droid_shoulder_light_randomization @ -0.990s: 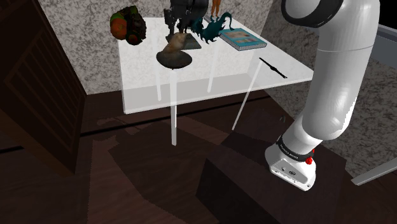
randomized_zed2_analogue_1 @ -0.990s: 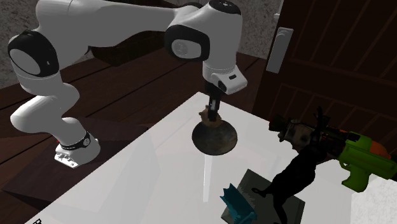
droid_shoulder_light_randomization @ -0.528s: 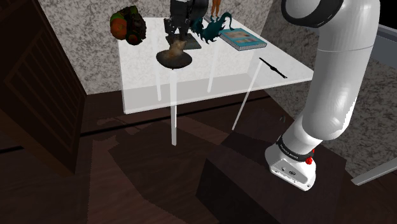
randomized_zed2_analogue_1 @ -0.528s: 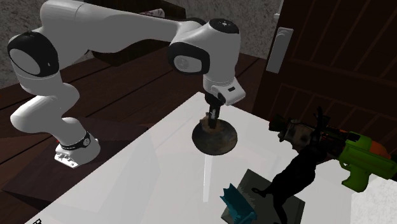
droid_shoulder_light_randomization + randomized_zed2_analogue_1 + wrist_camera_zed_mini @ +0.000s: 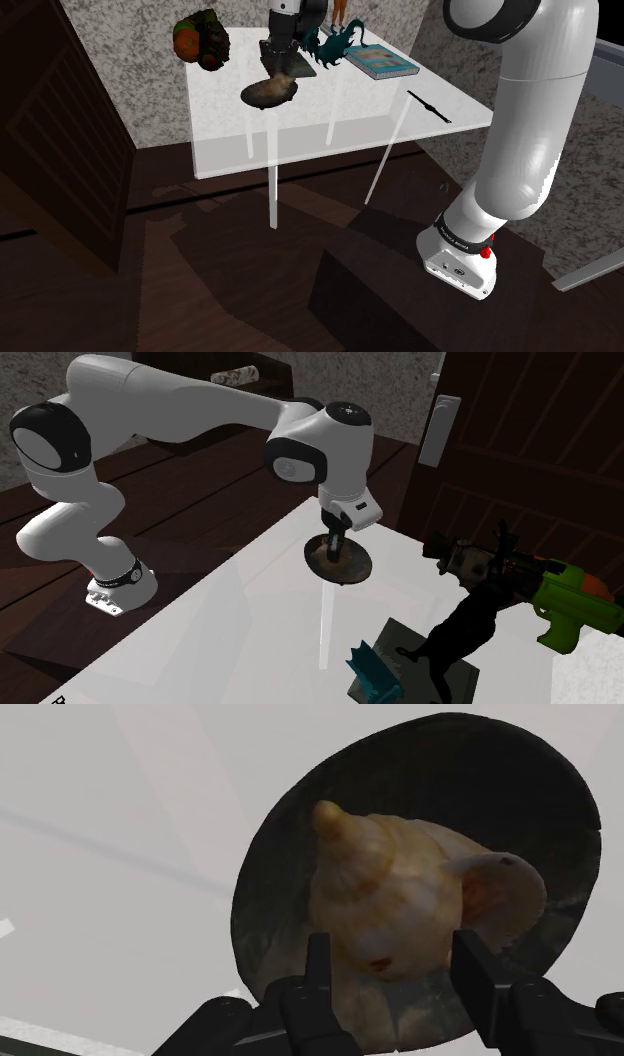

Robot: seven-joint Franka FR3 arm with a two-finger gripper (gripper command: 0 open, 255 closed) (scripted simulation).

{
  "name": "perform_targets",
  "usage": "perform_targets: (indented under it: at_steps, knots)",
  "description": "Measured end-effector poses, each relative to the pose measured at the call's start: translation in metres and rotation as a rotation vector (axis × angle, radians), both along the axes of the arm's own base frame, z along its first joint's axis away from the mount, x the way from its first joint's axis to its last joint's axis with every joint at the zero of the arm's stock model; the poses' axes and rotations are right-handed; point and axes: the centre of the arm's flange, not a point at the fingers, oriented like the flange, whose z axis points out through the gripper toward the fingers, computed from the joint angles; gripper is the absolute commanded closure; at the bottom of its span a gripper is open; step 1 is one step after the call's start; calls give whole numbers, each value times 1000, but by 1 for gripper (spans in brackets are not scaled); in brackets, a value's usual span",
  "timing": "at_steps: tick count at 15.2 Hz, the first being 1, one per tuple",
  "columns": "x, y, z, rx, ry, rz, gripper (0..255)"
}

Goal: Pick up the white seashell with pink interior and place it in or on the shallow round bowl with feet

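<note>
Claw [image 5: 392,949]: down low, right over the bowl, its two black fingers [image 5: 318,974] closed on the shell, one on each flank. From the shoulder view the claw [image 5: 280,66] points straight down, and the second exterior view has the claw [image 5: 331,540] dipping inside the bowl's rim.
Counter [image 5: 330,120]: white top on thin pale legs, with a speckled stone wall behind it. It runs pale and bare under the bowl in the wrist view [image 5: 120,854] and spreads wide in the second exterior view [image 5: 250,612].
Arm [image 5: 530,120]: white with dark joints, reaching from the stand out across the counter. The long sweep of it [image 5: 180,392] ends with the wrist turned down.
Stand [image 5: 400,290]: dark box on the dark wooden floor, at the shoulder view's lower right.
Book [image 5: 381,62]: teal cover, lying flat on the counter, apart from the bowl toward the shoulder view's right.
Bowl [image 5: 270,874]: dark, shallow and round, sitting on the counter [image 5: 255,97] directly beneath the claw, its rim [image 5: 352,565] ringing the fingertips.
Shell [image 5: 400,894]: cream-tan, with a pointed spire and a flared lip showing pink. It is inside the bowl [image 5: 278,84], low against the dark inner surface [image 5: 328,550].
</note>
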Motion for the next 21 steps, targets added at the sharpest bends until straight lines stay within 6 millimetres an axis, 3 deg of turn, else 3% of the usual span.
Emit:
perform_targets:
  at_steps: [4, 5, 11, 16, 21]
  knots:
    - [0, 4, -6, 3, 9, 4, 255]
    - [0, 4, -7, 3, 10, 5, 0]
    - [0, 4, -8, 3, 11, 6, 0]
    - [2, -2, 36, 3, 10, 6, 0]
    - [1, -2, 42, 3, 11, 6, 0]
